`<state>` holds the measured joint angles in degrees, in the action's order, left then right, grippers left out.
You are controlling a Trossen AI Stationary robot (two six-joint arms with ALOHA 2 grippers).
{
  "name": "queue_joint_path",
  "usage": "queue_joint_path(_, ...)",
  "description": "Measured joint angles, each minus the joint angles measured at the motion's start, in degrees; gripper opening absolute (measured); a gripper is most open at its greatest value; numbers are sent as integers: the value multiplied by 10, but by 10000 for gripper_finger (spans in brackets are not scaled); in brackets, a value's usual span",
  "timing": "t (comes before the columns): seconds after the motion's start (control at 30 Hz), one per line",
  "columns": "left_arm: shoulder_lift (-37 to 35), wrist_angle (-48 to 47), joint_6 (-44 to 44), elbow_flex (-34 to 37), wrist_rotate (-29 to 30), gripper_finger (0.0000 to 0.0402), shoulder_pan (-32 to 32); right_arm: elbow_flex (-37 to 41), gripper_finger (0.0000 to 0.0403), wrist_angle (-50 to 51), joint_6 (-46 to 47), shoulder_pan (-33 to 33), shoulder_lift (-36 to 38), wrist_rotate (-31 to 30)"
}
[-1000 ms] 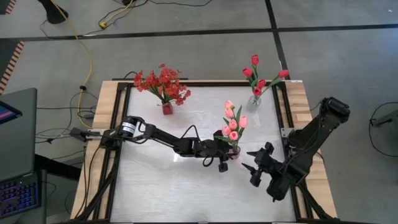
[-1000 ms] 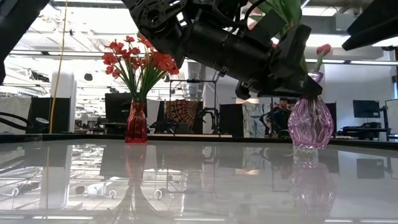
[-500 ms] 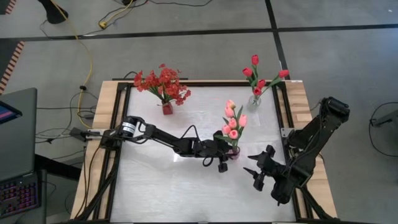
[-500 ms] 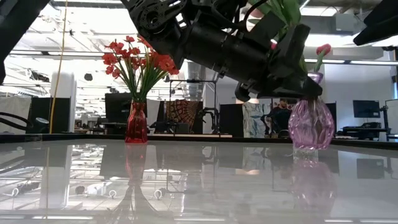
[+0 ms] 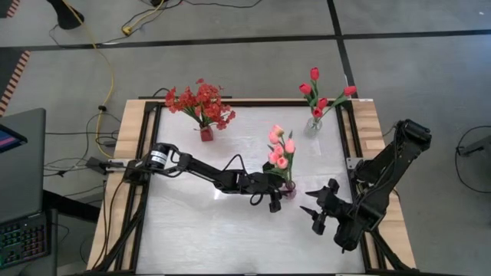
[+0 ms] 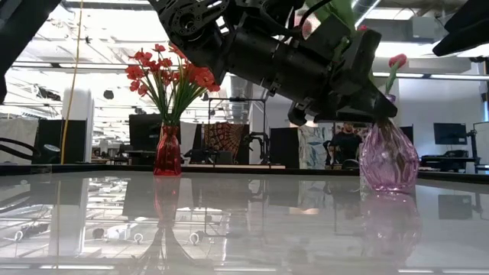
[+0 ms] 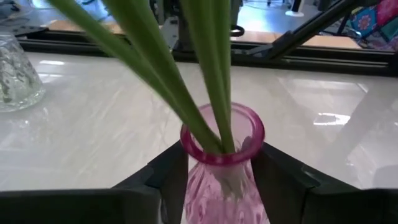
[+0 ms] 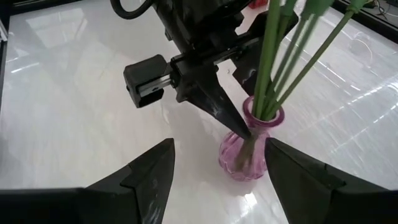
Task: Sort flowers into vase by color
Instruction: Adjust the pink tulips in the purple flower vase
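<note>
Releasing pink vase (image 6: 388,156) — step judged in hand. Item: pink vase, holds pink tulips (image 5: 278,147); position: tabletop (image 5: 192,230), right of centre; appears tilted in low view. Left gripper (image 7: 224,180): jaws flank vase neck, one each side; contact or gap, cannot tell. Advice: open evenly, let vase settle upright, back off level, clear of stems. Right gripper (image 8: 217,174): jaws wide, empty, near vase, not touching.

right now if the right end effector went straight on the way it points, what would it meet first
Most likely the pink vase: it stands ahead between the open right end effector's fingers, with the left end effector at its neck. Depth is uncertain.
</note>
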<state>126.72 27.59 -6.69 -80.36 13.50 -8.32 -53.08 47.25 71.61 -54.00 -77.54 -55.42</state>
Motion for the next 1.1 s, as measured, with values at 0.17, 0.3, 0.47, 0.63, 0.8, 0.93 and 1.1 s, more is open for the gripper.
queue_joint_path(0.17, 0, -3, 3, 0, 3, 176, 0, 0, 276, 0, 0, 0, 0, 0)
queue_joint_path(0.3, 0, -13, 22, 0, 3, 188, 0, 0, 276, 0, 0, 0, 0, 0)
queue_joint_path(0.47, 0, -13, 57, 0, -11, 189, 0, 0, 276, 1, 0, 0, 0, 0)
queue_joint_path(0.63, 0, -11, 71, 0, -2, 166, 0, 0, 276, 1, 8, 0, 0, 0)
queue_joint_path(0.8, 0, -11, 76, 0, -2, 135, 1, 0, 276, 2, 19, 0, -5, 0)
queue_joint_path(0.93, 0, -11, 76, 0, -10, 114, 1, 0, 276, 1, 19, 2, -12, 8)
queue_joint_path(1.1, 0, -11, 76, 0, -23, 95, 1, 0, 276, 5, 36, 14, -25, 39)
